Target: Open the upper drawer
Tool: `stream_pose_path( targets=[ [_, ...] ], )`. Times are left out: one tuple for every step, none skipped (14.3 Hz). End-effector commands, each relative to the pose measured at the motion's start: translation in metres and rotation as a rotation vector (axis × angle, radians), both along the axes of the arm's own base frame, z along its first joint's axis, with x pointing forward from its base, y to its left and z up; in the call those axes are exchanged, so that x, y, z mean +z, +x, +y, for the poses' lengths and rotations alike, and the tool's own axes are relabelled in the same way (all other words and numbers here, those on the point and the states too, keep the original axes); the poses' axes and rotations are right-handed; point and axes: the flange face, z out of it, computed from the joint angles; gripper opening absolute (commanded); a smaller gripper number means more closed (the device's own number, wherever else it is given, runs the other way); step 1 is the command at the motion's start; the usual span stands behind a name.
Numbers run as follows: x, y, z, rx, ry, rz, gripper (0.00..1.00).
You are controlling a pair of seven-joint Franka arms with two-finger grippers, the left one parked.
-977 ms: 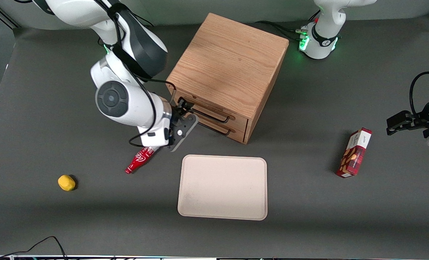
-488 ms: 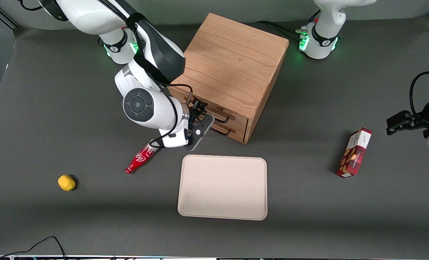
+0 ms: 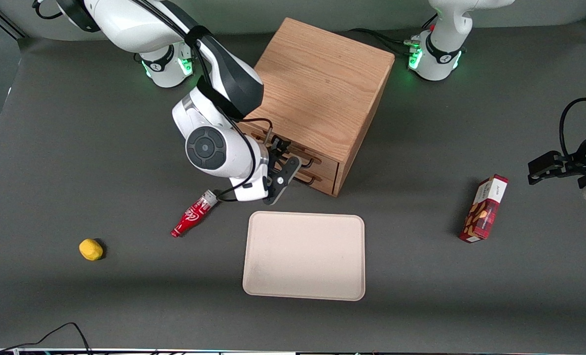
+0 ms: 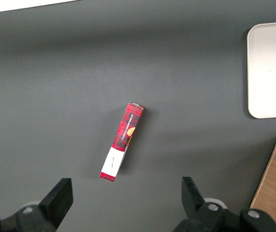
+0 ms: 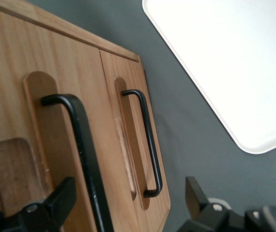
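Note:
The oak cabinet (image 3: 317, 88) stands mid-table with both drawers shut flush. The upper drawer (image 3: 325, 161) has a thin black wire handle (image 3: 307, 160); the lower drawer (image 3: 322, 180) sits just beneath it. My right gripper (image 3: 285, 159) is right in front of the drawer fronts, level with the upper handle. In the right wrist view the gripper (image 5: 128, 198) is open, and the upper drawer's handle (image 5: 82, 150) runs between its fingers (image 5: 60, 198), untouched. The lower drawer's handle (image 5: 146, 140) lies beside it. The arm hides part of the upper drawer in the front view.
A beige tray (image 3: 304, 255) lies nearer the front camera than the cabinet. A red bottle (image 3: 193, 218) lies on its side beside the gripper, and a yellow lump (image 3: 91, 249) farther toward the working arm's end. A red box (image 3: 485, 208) lies toward the parked arm's end.
My gripper has moved along the drawer fronts toward the parked arm's end and closer to the upper handle. The red bottle's base has come out from under the wrist.

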Motion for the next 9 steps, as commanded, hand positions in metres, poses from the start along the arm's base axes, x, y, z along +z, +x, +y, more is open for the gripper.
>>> stream_pose_path(
  targets=[
    [-0.019,0.006,-0.002,0.047,-0.025,-0.039,1.0],
    [-0.026,0.009,-0.005,0.091,-0.043,-0.056,1.0],
    [-0.031,0.015,-0.009,0.123,-0.052,-0.074,1.0],
    [-0.03,0.02,-0.012,0.146,-0.055,-0.091,1.0],
    [-0.027,0.026,-0.017,0.152,-0.06,-0.109,1.0],
    [-0.025,0.034,-0.022,0.148,-0.061,-0.123,1.0],
    [-0.02,0.039,-0.025,0.15,-0.058,-0.139,1.0],
    [-0.016,0.043,-0.027,0.144,-0.057,-0.149,1.0],
    [-0.013,0.051,-0.035,0.132,-0.062,-0.164,1.0]
  ],
)
